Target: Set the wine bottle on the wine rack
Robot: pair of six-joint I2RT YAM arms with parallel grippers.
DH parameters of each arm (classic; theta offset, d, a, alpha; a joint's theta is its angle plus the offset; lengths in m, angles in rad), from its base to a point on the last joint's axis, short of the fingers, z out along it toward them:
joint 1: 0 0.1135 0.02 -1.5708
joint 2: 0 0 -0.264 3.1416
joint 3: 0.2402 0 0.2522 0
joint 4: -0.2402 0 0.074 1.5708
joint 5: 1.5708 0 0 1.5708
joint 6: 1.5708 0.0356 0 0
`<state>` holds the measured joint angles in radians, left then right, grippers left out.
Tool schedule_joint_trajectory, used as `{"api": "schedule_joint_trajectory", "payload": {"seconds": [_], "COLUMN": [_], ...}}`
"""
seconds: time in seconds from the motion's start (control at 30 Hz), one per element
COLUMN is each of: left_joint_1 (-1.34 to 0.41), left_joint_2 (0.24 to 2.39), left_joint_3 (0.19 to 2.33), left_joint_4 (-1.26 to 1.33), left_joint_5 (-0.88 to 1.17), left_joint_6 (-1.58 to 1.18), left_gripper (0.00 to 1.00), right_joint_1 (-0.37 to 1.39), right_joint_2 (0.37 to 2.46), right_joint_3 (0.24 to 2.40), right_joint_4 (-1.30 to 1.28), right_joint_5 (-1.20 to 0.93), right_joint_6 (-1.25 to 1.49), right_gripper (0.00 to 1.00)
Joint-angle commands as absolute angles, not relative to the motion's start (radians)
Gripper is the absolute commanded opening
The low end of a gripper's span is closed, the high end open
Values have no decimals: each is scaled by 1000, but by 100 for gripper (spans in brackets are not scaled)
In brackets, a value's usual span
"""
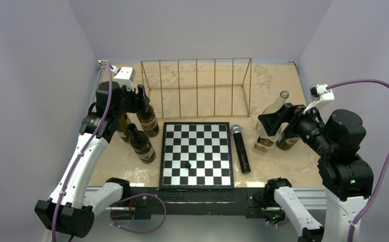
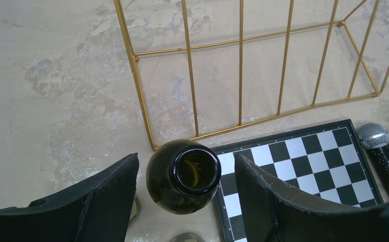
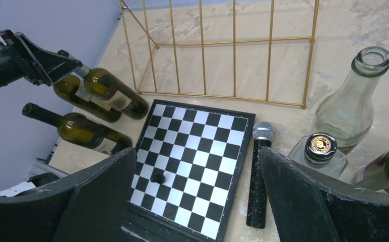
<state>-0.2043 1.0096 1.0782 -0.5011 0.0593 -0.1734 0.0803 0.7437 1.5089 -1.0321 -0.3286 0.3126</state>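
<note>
Rough black fingers (image 2: 107, 196) of the left gripper (image 2: 186, 160) flank the wine bottle (image 2: 182, 176) with a gap each side, unclamped. Its dark green glass stands upright, round mouth uncorked, just before the near-left corner of the thin gold-wire wine rack (image 2: 240, 75), beside the chessboard (image 2: 308, 166). Another dark bottle (image 1: 141, 143) stands close by. The right gripper (image 3: 197, 151) gapes wide, empty, near a clear glass bottle (image 3: 351, 106) and a microphone (image 3: 257, 171).
</note>
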Motion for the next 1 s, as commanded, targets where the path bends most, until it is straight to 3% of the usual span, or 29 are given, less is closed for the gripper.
{"api": "schedule_joint_trajectory", "payload": {"seconds": [0.0,0.3,0.43,0.97], "left_joint_1": [-209,-210,-210,-215], "left_joint_2": [1031,1012,1008,1097], "left_joint_3": [1124,1089,1117,1457], "left_joint_4": [-480,-457,-458,-447], "left_joint_5": [10,74,53,54], "left_joint_6": [-182,-173,-147,-160], "left_gripper": [70,35,0,0], "right_joint_1": [83,84,83,83], "right_joint_2": [732,721,720,690], "right_joint_3": [1497,1512,1514,1539], "right_joint_4": [-997,-1009,-1007,-1034], "right_joint_5": [-325,-276,-280,-247], "right_joint_6": [296,262,265,259], "right_gripper": [97,98,98,99]}}
